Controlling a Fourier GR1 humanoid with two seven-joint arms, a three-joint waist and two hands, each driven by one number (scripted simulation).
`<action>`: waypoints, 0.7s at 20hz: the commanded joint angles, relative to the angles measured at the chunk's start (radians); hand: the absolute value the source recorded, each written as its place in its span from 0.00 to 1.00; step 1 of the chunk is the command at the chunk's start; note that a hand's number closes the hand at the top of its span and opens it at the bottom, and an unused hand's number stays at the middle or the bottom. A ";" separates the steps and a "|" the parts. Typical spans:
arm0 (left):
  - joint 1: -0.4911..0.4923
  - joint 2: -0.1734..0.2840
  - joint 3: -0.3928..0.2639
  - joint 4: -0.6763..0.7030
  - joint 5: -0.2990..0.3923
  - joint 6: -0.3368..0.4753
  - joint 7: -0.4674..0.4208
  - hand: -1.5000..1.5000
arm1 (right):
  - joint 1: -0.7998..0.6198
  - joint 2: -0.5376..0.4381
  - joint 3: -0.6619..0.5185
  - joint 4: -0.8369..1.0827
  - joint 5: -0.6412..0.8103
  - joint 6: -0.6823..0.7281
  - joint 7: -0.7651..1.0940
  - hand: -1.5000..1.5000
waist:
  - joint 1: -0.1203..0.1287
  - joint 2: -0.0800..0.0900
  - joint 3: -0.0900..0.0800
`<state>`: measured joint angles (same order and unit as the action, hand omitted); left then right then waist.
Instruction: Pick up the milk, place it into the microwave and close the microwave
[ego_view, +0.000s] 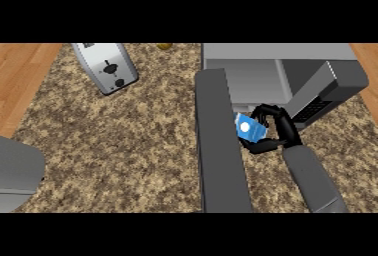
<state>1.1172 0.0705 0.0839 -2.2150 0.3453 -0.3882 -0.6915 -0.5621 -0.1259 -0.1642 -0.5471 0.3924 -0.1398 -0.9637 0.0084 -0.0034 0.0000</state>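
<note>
The milk is a small blue and white carton, tilted, held just above the counter in front of the microwave's open mouth. My right hand is shut on it, fingers over its far side and thumb below. The grey microwave stands at the back right with its cavity open towards me. Its door, a long dark grey slab, swings out left of the milk and reaches the view's lower edge. Only a grey piece of my left arm shows at the lower left; its hand is hidden.
A silver toaster lies at the back left of the speckled counter. A small yellowish object sits at the back edge. Wooden floor shows beyond the counter's left side.
</note>
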 joint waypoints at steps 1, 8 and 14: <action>-0.029 -0.040 -0.024 0.003 -0.028 0.023 0.030 0.00 | -0.011 0.022 0.024 -0.130 0.002 -0.025 0.141 1.00 | -0.011 -0.003 -0.001; -0.046 -0.031 0.026 0.101 -0.033 -0.046 -0.018 0.00 | -0.218 -0.020 0.005 0.008 0.017 0.011 0.293 1.00 | 0.021 0.005 0.000; -0.153 0.013 0.072 0.077 0.034 -0.008 0.103 0.00 | -0.379 -0.007 -0.018 0.174 0.071 -0.154 0.344 1.00 | 0.041 0.021 0.001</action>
<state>1.0148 0.0668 0.1390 -2.1531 0.3641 -0.4043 -0.6251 -0.8316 -0.1449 -0.1689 -0.4554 0.4390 -0.2065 -0.6859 0.0324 0.0113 0.0014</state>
